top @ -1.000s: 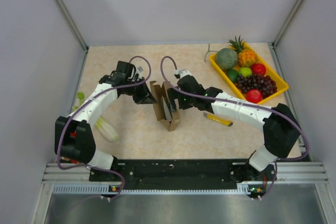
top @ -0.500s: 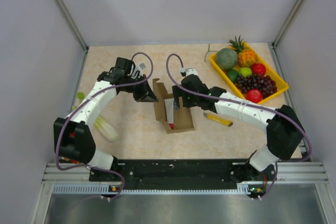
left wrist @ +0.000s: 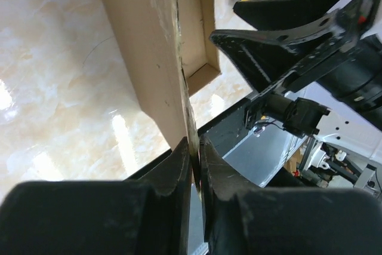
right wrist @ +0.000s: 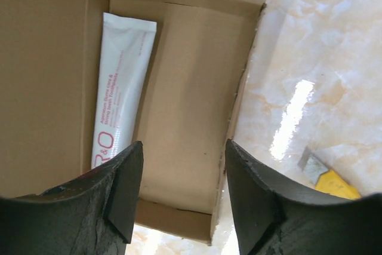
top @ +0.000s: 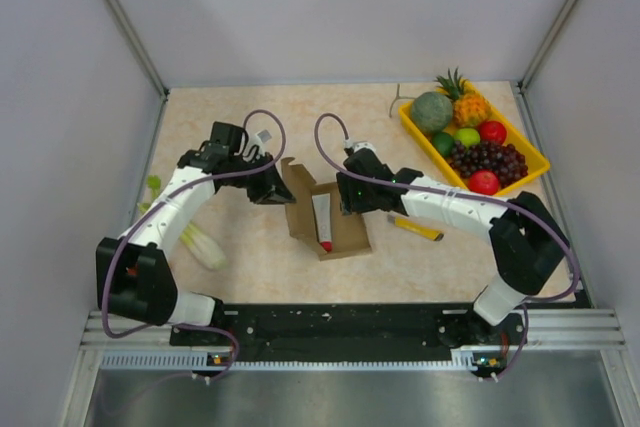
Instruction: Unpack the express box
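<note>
Left gripper (left wrist: pixel 194 144) is pressed nearly together, pinching the edge of the raised flap lid (left wrist: pixel 149 46) of the express box (top: pixel 345 232). Box lies open mid-bench (top: pixel 240 127), between the two arms. Right gripper (right wrist: pixel 182 153) hangs just above the box interior, fingers spread, holding nothing. White toothpaste tube (right wrist: pixel 122 82) with red print lies flat in the box along its left side. Small yellow tool (top: pixel 415 228) sits on the bench just right of the box. Yellow fruit tray (top: pixel 540 159) is at far right, leafy green vegetable (top: pixel 203 245) at left.
</note>
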`<state>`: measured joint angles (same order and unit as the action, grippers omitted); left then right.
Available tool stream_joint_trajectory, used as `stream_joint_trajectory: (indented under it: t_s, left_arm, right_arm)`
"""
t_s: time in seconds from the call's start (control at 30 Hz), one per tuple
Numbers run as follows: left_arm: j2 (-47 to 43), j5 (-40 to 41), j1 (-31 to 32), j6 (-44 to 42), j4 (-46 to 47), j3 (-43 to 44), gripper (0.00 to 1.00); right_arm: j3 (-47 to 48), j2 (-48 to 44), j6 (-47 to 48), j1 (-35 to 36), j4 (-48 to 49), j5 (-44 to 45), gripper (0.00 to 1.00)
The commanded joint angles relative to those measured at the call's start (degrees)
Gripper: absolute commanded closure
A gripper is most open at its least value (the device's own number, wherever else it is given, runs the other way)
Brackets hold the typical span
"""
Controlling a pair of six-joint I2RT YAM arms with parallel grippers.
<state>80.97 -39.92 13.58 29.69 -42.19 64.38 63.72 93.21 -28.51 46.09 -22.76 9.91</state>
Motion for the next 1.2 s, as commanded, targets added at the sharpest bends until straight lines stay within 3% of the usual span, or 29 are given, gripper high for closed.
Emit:
stream_joint_trajectory:
  t_s: [0.0, 0.2, 0.43, 0.63, 0.9, 1.0, 1.03, 1.17]
  left_arm:
    - [-3.18, -1.04, -1.89, -3.23, 1.15, -4.52, 0.85]
    - [-6.17, 1.16, -5.67, -4.99, -1.13, -9.27, 0.77]
    - [-6.61, 2.39, -8.57, -6.05, -2.10, -12.34, 0.75]
    - [-6.00, 2.75, -9.10, -6.66, -2.19, -12.44, 0.74]
    - [-5.21, 0.90, -9.19, -6.58, -2.28, -11.21, 0.76]
    - [-4.86, 0.72, -9.19, -6.58, -2.37, -10.86, 0.76]
    - [-4.86, 0.90, -9.19, -6.58, -2.37, -10.77, 0.76]
    - [-4.94, 1.69, -9.28, -6.75, -2.80, -10.41, 0.76]
  right_arm:
    - [1.40, 1.27, 0.65, 0.06, 2.29, -4.63, 0.46]
    - [3.77, 4.86, 1.00, 2.25, 2.72, -8.41, 0.46]
    - [6.50, 10.93, 0.56, 2.87, 4.04, -16.14, 0.36]
    - [8.43, 13.49, 0.30, 2.87, 4.22, -17.73, 0.34]
    - [12.39, 18.67, -0.67, 3.66, -0.96, -15.64, 0.45]
    - [13.35, 19.38, -0.93, 4.10, -3.24, -12.83, 0.54]
    - [13.36, 19.47, -1.02, 4.10, -3.51, -12.29, 0.63]
    - [13.88, 19.11, -0.06, 4.98, -4.48, -8.16, 0.71]
